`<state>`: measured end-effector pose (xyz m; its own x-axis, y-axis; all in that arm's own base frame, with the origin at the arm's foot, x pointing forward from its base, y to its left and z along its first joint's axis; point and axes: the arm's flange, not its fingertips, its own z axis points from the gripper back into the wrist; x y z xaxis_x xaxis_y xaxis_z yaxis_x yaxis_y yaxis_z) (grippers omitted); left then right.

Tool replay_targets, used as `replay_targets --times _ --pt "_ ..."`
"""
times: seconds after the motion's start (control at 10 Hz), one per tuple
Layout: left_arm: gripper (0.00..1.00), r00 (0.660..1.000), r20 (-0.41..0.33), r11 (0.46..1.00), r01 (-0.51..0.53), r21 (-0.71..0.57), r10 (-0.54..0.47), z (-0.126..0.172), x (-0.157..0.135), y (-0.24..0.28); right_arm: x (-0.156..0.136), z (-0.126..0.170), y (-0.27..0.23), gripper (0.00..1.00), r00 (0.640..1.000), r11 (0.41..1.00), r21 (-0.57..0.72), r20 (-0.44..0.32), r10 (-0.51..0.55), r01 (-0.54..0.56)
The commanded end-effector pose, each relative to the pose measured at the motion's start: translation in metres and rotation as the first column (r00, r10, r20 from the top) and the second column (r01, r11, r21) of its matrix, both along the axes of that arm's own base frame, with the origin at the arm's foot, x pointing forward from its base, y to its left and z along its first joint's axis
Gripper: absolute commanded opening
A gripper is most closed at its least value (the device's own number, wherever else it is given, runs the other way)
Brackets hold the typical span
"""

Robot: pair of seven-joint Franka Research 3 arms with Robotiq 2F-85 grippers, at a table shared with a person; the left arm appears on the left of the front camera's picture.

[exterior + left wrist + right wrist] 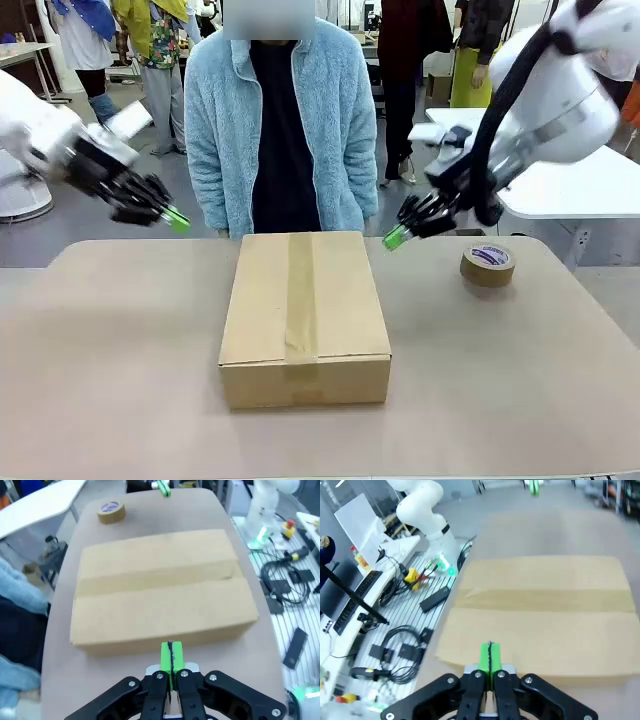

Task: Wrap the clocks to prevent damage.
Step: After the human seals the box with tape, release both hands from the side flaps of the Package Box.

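A closed cardboard box [305, 315], taped along its top seam, lies in the middle of the table; it also shows in the left wrist view [162, 587] and the right wrist view [540, 615]. The clocks are hidden. My left gripper [176, 220] hovers shut above the table, left of the box's far edge, with nothing in it; its green pads [171, 659] are pressed together. On the box's right, my right gripper [394, 238] hangs shut and empty near the far corner, its pads [490, 658] touching.
A roll of brown tape [488, 264] lies on the table at the right, also in the left wrist view [111, 511]. A person in a light blue fleece [285, 120] stands at the far edge behind the box. Bare tabletop [120, 380] surrounds the box.
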<state>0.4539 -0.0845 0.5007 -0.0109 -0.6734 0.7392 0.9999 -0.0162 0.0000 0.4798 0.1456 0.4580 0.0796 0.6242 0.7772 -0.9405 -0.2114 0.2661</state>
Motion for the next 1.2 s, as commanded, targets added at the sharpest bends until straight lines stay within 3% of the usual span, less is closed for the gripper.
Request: replay_targets --times 0.0,0.1,0.4,0.5,1.1 --pt "0.00 1.000 -0.022 0.999 -0.019 0.043 0.020 0.034 -0.001 0.021 -0.019 0.041 -0.013 0.01 0.997 0.994 -0.080 0.007 -0.072 0.073" --pt "0.00 0.999 -0.016 0.996 -0.047 0.075 0.049 0.050 -0.006 0.035 -0.029 0.066 -0.020 0.01 0.992 0.990 -0.068 0.050 -0.119 0.122" --pt "0.00 0.996 -0.022 0.991 -0.087 0.098 0.090 0.062 -0.016 0.056 -0.039 0.082 -0.023 0.01 0.985 0.984 -0.075 0.069 -0.156 0.162" --pt "0.00 0.997 0.010 0.994 -0.076 0.082 0.075 0.064 -0.013 0.054 -0.036 0.096 -0.026 0.01 0.989 0.989 -0.067 0.075 -0.124 0.129" --pt "0.00 0.997 0.010 0.994 -0.076 0.082 0.075 0.064 -0.013 0.054 -0.036 0.096 -0.026 0.01 0.989 0.989 -0.067 0.075 -0.124 0.129"
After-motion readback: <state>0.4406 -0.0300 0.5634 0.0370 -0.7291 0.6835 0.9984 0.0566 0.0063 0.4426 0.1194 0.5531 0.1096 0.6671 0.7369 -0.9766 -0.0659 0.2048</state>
